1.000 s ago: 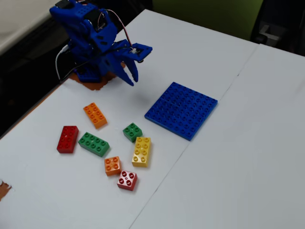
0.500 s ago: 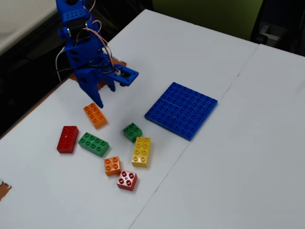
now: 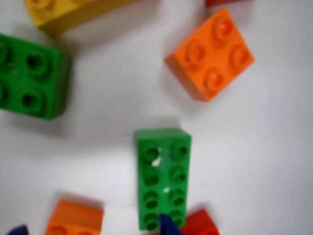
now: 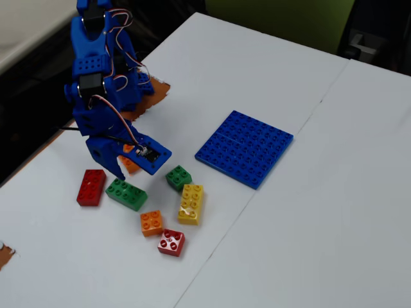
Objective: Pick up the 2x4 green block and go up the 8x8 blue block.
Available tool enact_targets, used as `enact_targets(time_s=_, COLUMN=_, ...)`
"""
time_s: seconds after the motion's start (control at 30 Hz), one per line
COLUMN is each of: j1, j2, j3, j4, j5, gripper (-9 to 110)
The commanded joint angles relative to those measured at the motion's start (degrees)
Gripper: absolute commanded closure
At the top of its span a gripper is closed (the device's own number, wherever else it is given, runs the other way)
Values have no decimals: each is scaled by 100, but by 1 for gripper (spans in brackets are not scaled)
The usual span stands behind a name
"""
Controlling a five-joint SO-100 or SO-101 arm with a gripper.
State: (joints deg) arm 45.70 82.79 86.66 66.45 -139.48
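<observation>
1. Since the earlier frame, the blue pincer (image 4: 120,172) has moved out from near the arm's base to hover above the rectangular green plastic eight-stud brick (image 4: 126,194).
2. Its fingers look spread, holding nothing.
3. That brick lies on the white counter (image 4: 308,212), well apart from the flat square blue studded baseplate (image 4: 244,148).
4. Straddle its narrow sides, clear of the red rectangular brick (image 4: 91,187) beside it.

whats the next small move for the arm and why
Probably shift sideways to centre the 2x4 green block between the fingers, then lower. The end effector hovers just above it, with a fingertip over the block's near end in the wrist view, nothing is held, and the 8x8 blue block lies bare.
</observation>
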Motion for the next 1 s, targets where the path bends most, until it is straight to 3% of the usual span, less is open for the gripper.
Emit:
enact_targets(time_s=0.0, j1=176, j2=-220, j3=-457, j4=-88, j5=105, gripper=72)
enact_targets(time_s=0.33, j1=624, j2=-791, j3=-1090, j4=-158, j5=-668, gripper=71)
enact_targets(time_s=0.97, j1=316, j2=-1503, j3=-1310, j4=-765, j5=0, gripper=73)
